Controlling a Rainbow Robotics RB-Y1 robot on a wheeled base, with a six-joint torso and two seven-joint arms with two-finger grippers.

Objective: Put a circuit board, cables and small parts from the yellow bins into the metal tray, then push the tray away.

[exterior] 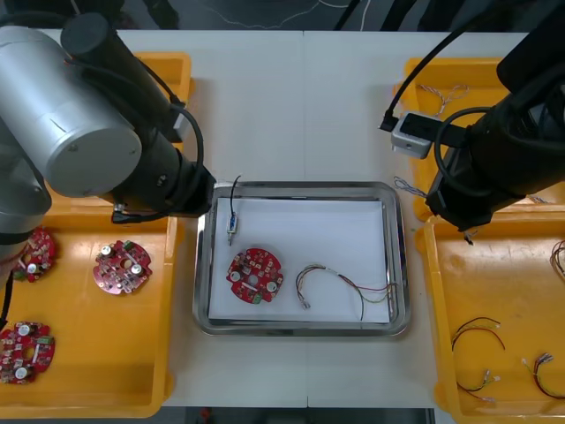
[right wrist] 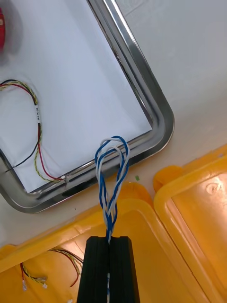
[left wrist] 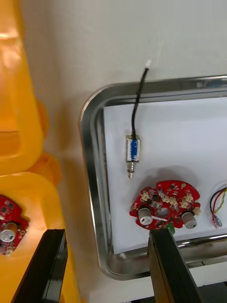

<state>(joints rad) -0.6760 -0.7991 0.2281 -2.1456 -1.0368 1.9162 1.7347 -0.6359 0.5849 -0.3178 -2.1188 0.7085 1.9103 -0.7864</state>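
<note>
Loading cables: on the table point(exterior: 335, 88), the metal tray point(exterior: 300, 187) at frame centre holds a circuit board point(exterior: 255, 275), a red and yellow cable point(exterior: 344, 283) and a small metal part point(exterior: 231, 228). Right gripper point(right wrist: 109, 239), over the yellow bin point(exterior: 503, 283) right of the tray, is pinched tight on the twisted blue and white cable point(right wrist: 112, 180). Next move, probably: carry it left over the tray and release. Left gripper point(left wrist: 106, 232), spread wide and empty, hangs at the tray's left edge.

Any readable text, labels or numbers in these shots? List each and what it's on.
None legible.
White tag on the red and yellow cable in the metal tray: dark marks, too small to read.
Circuit board in the tray: no print legible.
Yellow bin: faint moulded mark, unreadable.
Right tool, beside the tray, shut on the twisted blue and white cable, and open left tool at its other side: plain black.
</note>
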